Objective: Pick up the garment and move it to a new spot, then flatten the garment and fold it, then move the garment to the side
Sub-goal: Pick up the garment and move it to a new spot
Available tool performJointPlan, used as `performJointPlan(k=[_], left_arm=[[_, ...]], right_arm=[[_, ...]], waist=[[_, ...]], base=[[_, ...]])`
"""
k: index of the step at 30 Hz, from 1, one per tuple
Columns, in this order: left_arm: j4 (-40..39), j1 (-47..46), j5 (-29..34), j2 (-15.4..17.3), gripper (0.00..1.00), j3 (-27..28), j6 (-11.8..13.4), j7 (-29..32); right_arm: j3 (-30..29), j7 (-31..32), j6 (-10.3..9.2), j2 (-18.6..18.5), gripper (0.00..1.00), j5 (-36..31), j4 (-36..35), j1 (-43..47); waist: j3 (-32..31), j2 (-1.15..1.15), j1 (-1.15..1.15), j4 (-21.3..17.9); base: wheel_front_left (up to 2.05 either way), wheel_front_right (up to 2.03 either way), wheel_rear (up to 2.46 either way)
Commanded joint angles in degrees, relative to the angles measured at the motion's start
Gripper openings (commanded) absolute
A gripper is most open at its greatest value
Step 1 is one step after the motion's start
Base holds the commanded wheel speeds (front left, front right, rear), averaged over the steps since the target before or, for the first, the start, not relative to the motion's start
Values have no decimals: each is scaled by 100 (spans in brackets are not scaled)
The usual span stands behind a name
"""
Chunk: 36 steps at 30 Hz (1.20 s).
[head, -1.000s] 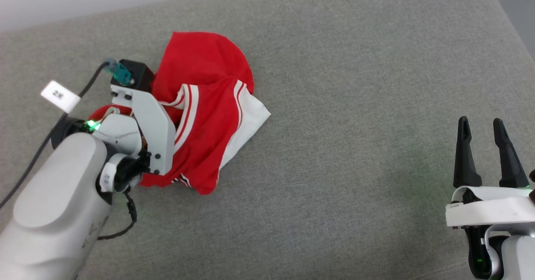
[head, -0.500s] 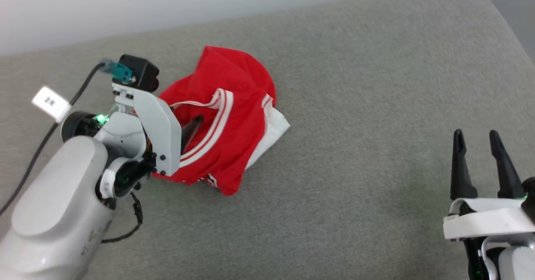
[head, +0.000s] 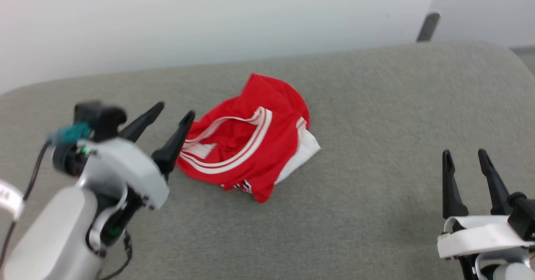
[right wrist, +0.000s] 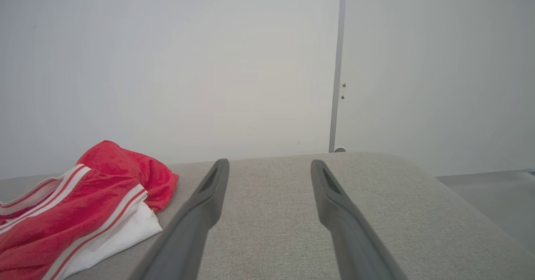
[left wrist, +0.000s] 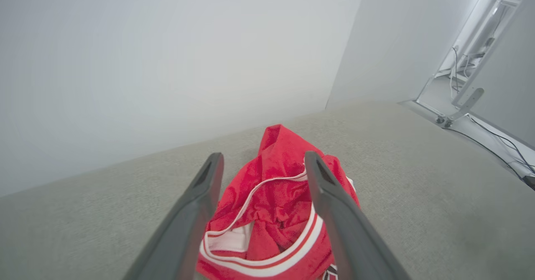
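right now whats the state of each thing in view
garment: crumpled in a heap on the grey surface, not flattened, not folded, not held
left end effector: open, empty, close by the garment's left edge
right end effector: open, empty, well apart from the garment

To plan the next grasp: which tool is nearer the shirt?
The left tool: it is open right beside the shirt, while the right tool stands far off.
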Motion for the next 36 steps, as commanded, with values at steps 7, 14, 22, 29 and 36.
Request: performJointPlan(k=[7,14,22,29,36], left_arm=[[120,877,326,137,100,274,-6,-1364],[226,1590,442,69,100,433,135,-2264],[376,2076,581,-2,100,612,85,-2571],[378,2422,707,-59,100,949,65,-2620],[203,2798,835,-200,100,1448,-5,-2615]], right_arm=[[68,38,0,-69,100,-93,67,330],[54,-39,0,-153,100,-85,230,509],[-86,-127,0,-206,100,-53,374,698],[-225,-165,0,-168,100,-62,355,854],[-345,-179,0,-120,100,-71,308,998]], waist=[[-712,0,0,668],[-939,0,0,968],[-1145,0,0,1287],[-1274,0,0,1463],[-1335,0,0,1556]], base=[[0,0,0],[0,0,0],[0,0,0],[0,0,0],[0,0,0]])
